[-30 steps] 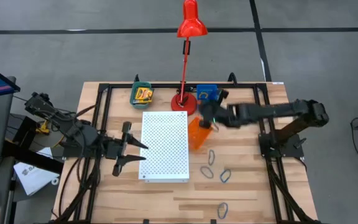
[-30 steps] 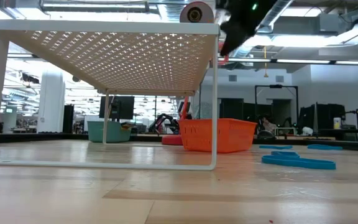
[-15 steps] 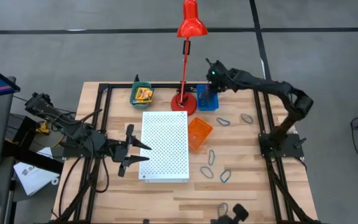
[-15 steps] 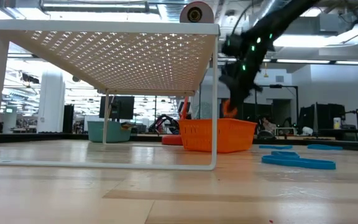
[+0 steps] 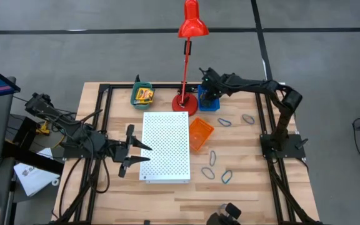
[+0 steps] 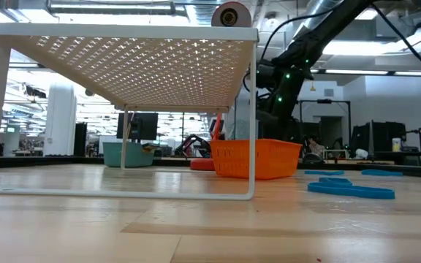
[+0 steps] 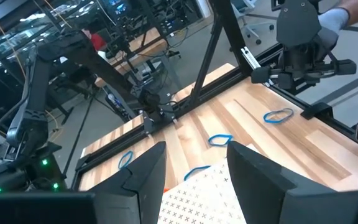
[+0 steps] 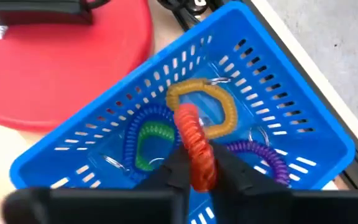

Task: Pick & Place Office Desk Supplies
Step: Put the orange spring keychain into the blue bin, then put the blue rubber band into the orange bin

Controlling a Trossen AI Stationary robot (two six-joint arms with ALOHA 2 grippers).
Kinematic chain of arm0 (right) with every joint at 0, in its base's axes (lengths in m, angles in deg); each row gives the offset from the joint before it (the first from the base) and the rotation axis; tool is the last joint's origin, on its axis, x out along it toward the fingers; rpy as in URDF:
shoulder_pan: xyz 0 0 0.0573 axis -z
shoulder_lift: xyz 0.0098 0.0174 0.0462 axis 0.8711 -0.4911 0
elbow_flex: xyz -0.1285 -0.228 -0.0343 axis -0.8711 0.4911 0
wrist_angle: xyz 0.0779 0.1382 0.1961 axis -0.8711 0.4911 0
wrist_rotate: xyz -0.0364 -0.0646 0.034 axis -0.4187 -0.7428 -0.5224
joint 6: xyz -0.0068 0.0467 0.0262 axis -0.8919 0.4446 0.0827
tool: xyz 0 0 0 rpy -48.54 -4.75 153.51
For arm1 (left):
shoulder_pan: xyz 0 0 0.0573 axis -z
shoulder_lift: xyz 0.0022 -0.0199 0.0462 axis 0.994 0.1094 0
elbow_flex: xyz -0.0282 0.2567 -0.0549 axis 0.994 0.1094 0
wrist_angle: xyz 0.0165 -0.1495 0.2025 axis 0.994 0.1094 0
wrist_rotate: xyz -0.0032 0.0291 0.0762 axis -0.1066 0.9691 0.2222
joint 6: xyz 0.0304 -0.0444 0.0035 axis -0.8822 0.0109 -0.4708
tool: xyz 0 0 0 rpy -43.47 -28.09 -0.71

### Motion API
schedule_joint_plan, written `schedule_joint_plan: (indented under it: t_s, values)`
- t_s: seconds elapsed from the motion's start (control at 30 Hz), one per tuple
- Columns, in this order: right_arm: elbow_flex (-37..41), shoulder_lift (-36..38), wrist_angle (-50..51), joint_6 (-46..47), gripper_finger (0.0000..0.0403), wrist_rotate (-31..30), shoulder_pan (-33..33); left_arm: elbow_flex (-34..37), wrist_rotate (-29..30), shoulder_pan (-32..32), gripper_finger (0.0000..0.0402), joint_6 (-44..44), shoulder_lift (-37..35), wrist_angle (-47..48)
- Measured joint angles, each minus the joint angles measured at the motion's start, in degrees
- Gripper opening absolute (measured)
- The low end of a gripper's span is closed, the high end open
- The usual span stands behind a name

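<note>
Wooden table (image 5: 167, 194): right pincer (image 8: 194, 171) pinches orange loop (image 8: 194, 146) over blue bin (image 8: 291, 118); left pincer (image 5: 144, 156) gapes, empty.

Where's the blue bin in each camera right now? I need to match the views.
High view: blue bin at the far edge, right of the red lamp base, under the right gripper.
Low view: not visible.
Left wrist view: not visible.
Right wrist view: blue bin fills the picture, beside the lamp base.
</note>
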Motion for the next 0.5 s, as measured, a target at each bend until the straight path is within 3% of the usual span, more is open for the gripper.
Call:
schedule_joint_plan:
  t_s: [0.3,0.5]
  values:
    - [-0.03,2.59,0.73,0.62,0.0165,-0.04,0.95,0.00,0.00,0.00,0.0163,0.06,0.01,0.26]
    - [-0.04,8.65,5.39,3.05,0.0196,-0.10,0.57,0.00,-0.01,0.00,0.0163,0.30,0.00,0.61]
